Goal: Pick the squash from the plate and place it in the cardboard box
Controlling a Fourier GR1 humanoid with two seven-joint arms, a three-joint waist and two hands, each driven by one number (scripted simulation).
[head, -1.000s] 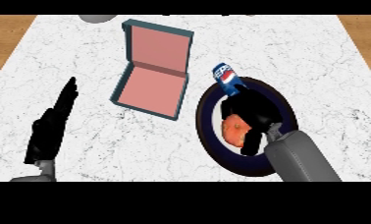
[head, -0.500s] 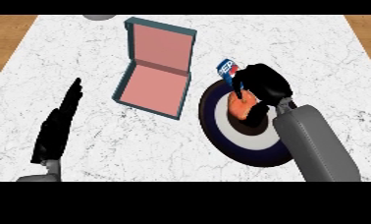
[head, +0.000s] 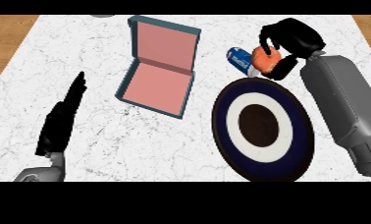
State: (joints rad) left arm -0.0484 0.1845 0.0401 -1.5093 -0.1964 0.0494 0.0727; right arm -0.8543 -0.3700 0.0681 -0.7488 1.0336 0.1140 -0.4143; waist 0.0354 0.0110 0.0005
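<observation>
Onlooker 1: Since the earlier frame, the right hand [head: 290,41] has lifted off the plate [head: 226,120], carrying the squash [head: 265,62]; the plate's centre is now bare.

Onlooker 2: Noted. The squash hangs just beyond the plate's far rim, with fingers and thumb curled round it. The left hand [head: 62,120], well to the plate's left, is held edge-on, fingers straight and pressed together.

Onlooker 1: Hazard?

Onlooker 2: The blue can [head: 238,58] lies just beside the squash, perhaps touching it, on the side toward the cardboard box [head: 156,78], which sits left of the plate. A low sweep boxward would likely knock the can; the box's raised lid is a second obstacle.

Onlooker 1: Orientation?

Onlooker 2: The visible part is slightly longer than wide, its long axis running roughly toward and away from the plate's rim. The fingers hide its ends, so I cannot tell which end leads.
</observation>
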